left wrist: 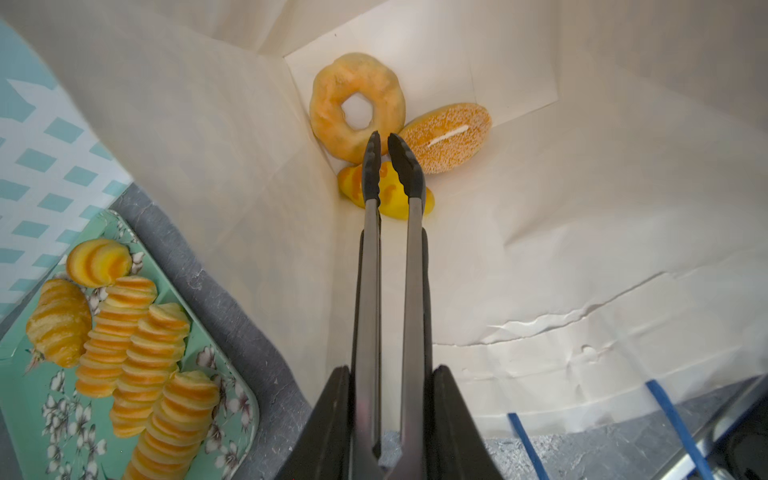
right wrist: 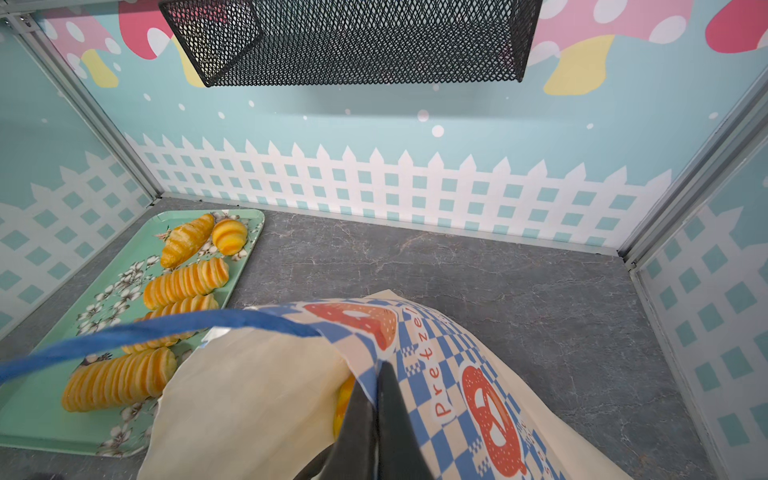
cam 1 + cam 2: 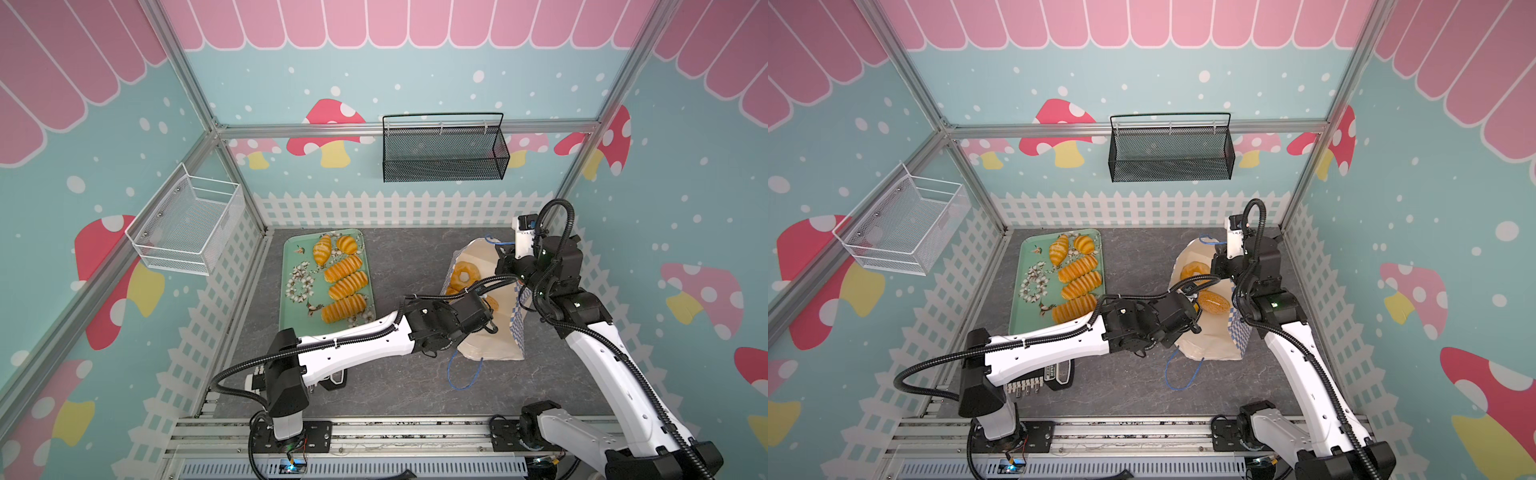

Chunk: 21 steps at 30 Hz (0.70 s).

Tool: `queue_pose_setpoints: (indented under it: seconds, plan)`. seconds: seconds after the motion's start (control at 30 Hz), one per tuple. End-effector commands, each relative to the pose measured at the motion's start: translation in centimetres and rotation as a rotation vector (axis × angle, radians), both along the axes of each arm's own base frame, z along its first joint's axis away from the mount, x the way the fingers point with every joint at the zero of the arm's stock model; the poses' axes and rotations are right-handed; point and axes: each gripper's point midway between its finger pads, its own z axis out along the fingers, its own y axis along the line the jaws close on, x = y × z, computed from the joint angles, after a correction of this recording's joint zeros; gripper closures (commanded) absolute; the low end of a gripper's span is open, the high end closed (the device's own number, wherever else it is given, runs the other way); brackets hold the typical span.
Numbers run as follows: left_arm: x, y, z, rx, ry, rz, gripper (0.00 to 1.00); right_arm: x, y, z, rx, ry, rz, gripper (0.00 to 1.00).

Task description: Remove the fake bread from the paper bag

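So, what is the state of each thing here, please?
paper bag: open, three fake bread pieces inside
right claw: shut on the paper bag's rim
left claw: shut on the tongs
tongs: nearly closed, tips inside the paper bag
tray: holds five pieces
black basket: empty
white basket: empty

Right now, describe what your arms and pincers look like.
Both match: the left arm and right arm have glossy white shells between blocky black joints, with ribbed black cable conduit looping alongside. A green light glows on a right-arm joint. The left pincer and right pincer have plain, tapered black fingers.
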Motion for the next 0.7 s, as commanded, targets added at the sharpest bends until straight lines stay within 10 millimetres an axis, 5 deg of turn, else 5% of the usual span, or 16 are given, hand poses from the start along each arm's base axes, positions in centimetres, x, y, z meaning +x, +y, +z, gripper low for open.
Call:
queue_pose_setpoints:
  seconds: [0.0,0.27,0.67]
  plan:
    - [0.1,-0.8,2.2,-0.056,-0.035,0.042,0.78,-0.2,0.0,1.6,0.026,-0.058,-0.011,1.0]
    - [-1.3,-2.8,0.6,-0.029,-0.011,0.018,0.74,0.2,0.1,1.1,0.065,-0.044,-0.025,1.0]
    - [-0.1,-2.3,-2.4,0.099,-0.064,0.053,0.69,-0.3,-0.1,1.4,0.055,-0.056,-0.049,1.0]
